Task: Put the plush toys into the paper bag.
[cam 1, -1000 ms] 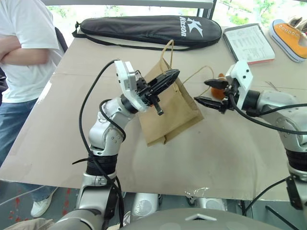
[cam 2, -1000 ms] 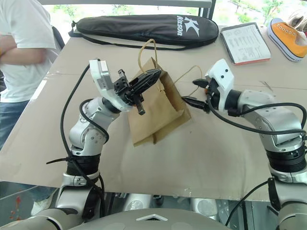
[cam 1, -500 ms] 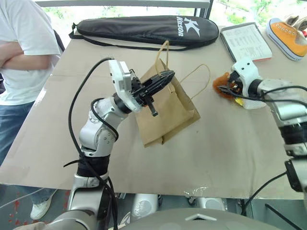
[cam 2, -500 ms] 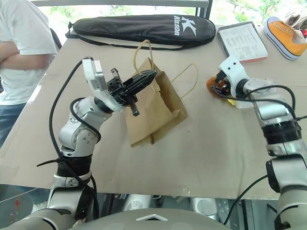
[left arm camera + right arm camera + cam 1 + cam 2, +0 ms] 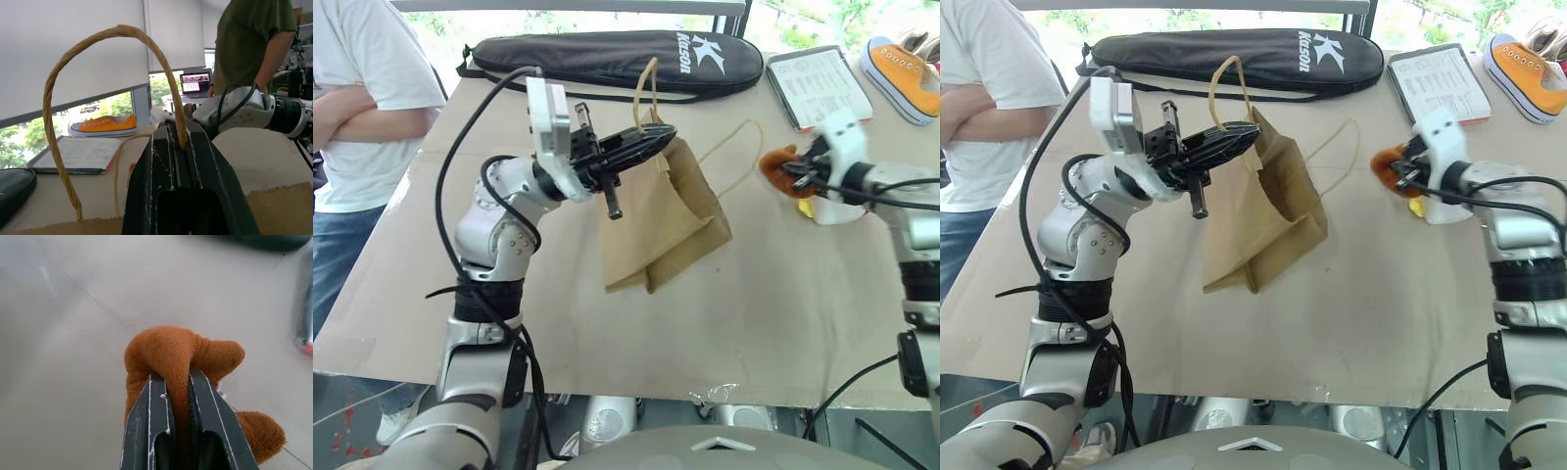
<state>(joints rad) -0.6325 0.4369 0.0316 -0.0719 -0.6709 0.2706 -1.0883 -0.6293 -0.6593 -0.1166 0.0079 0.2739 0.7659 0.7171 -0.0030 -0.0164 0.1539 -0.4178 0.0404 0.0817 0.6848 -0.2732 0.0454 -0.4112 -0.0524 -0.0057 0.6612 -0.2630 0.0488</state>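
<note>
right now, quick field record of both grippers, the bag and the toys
left gripper: shut on the paper bag at its handle, bag lifted and hanging tilted
right gripper: shut on the orange-brown plush toy
bag mouth: open, facing the toy
white plush toy: mostly hidden behind the right gripper
toys in bag: none seen

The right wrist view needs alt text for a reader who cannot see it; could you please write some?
The right gripper is shut on a fold of the orange-brown plush toy, which bulges out past its two black fingers. Behind the toy lies the pale tabletop.
</note>
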